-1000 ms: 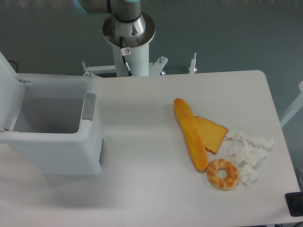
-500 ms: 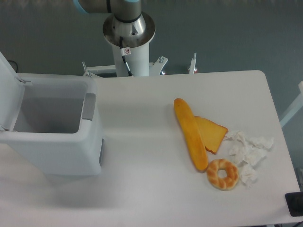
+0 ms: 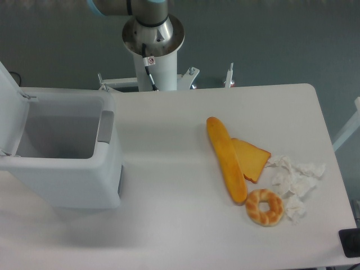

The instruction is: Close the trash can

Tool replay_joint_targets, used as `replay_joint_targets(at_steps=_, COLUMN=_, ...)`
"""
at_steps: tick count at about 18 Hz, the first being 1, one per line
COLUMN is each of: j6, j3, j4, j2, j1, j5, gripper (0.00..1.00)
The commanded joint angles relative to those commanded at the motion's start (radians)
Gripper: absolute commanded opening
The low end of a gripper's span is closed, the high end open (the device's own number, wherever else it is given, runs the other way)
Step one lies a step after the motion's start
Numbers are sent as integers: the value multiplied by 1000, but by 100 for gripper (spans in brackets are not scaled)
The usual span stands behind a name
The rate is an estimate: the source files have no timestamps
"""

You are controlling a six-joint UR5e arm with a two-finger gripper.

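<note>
Nothing has moved since the earlier frames: every item on the white worktop (image 3: 169, 185) lies where it did, and the arm's visible part holds the same pose.

1 large boxy white plastic trash can (image 3: 62, 171) with rounded corners stands at the worktop's left edge. Its flat white lid (image 3: 10, 112) is swung up on the left side and partly cut off by the frame, so the can is open. A grey latch strip (image 3: 105, 126) sits on the right rim. The inside shows only bare pale walls, and its floor is hard to make out.

Toward the right edge lie 3 bread items and 1 heap of paper: 1 long golden baguette-shaped loaf (image 3: 226, 159), 1 flat orange wedge of bread (image 3: 251, 159) touching the loaf's right side and partly tucked under it, 1 ring-shaped golden bagel (image 3: 265, 207) just below the loaf's lower end, and 1 pile of crumpled white tissue (image 3: 295, 183) beside the wedge and touching the bagel.

Beyond the far edge, 1 grey and white robot arm base (image 3: 152, 39) rises on its post; the arm runs out of the top of the frame. The gripper is out of view, so I cannot tell how its jaws stand.

A dark object (image 3: 350, 243) is cut off at the lower right corner.
</note>
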Motion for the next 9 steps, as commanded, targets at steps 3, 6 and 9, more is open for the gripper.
replay_joint_targets(at_steps=3, j6=0, j3=-2, j4=0, j2=-6, j1=-3, j5=0, gripper=100)
replay_joint_targets(at_steps=6, j6=2, j3=-2, j4=0, j2=-14, j1=-5, j5=0, gripper=100)
replay_joint_targets(at_steps=9, j6=2, j3=-2, j4=0, j2=-18, j1=-8, j5=0, gripper=100)
